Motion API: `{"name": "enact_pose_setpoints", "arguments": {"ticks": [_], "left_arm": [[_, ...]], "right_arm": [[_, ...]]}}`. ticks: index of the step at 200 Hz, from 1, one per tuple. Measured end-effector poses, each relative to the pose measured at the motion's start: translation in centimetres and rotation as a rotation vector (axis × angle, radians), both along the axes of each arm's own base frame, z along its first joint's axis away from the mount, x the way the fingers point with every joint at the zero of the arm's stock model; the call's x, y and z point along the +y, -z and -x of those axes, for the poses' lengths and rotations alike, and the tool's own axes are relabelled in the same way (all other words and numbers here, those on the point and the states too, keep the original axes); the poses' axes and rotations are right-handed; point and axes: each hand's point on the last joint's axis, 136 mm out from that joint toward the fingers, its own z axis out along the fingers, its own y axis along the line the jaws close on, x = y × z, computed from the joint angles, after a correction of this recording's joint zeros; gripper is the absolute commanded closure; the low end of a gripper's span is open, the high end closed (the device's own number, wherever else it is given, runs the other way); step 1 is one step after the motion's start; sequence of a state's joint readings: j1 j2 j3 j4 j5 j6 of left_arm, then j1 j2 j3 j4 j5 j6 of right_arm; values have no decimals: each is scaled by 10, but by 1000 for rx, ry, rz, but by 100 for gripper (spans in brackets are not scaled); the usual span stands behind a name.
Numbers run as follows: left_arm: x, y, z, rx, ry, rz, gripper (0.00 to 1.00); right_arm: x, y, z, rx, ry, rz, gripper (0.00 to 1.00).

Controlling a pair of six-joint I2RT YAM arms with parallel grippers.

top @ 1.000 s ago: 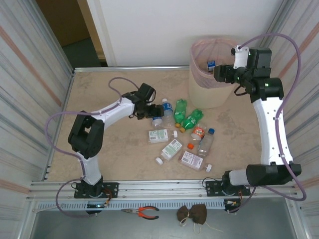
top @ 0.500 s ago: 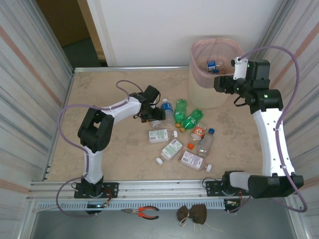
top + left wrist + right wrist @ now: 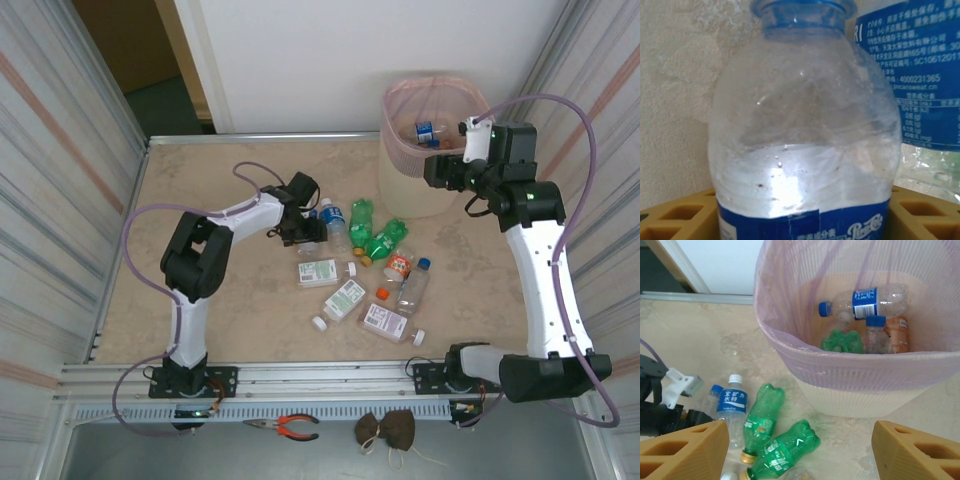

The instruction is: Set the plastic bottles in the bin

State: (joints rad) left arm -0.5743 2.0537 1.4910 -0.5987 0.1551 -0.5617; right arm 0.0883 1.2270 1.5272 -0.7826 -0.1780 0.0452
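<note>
You are working in a robot lab cell, not a home or shop. The left arm (image 3: 190,265) and right arm (image 3: 542,268) are bolted to an aluminium rail (image 3: 330,373) across the bottom of the frame, purple cables (image 3: 124,245) looping off them. Ribbed panels (image 3: 50,180) wall the table (image 3: 200,180) at the left and right edges; a white board (image 3: 380,60) closes the top. Pliers (image 3: 290,427) lie on the grey ledge (image 3: 520,450) at bottom centre. A doorway (image 3: 140,60) opens at upper left.

Clear bottle (image 3: 800,125) cap cropped at top, blue-labelled neighbour (image 3: 910,75) cropped at right edge.
</note>
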Motion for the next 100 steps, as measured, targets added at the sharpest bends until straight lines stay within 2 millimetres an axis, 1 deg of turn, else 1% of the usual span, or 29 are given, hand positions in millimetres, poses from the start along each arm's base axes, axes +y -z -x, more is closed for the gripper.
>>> {"name": "enact_pose_setpoints", "arguments": {"ticks": [32,51,72,86,100], "left_arm": [[7,-1,-4,-12,-2,-12,40],[14,-11,-9,-44,-8,-15,41],[25,-36,-10,-104,-15,3,42],[31,-60,-9,-161,-11,28,43],[37,-88,-9,-240,1,60,44]], "right_arm": [[10,0,2,0,-20,2,27],[22,-1,5,-4,-45,-4,27],[37,-3,12,-15,-82,-20,27],[46,-5,17,-21,-102,-39,28],[55,-7,20,-31,-122,-62,28]]}}
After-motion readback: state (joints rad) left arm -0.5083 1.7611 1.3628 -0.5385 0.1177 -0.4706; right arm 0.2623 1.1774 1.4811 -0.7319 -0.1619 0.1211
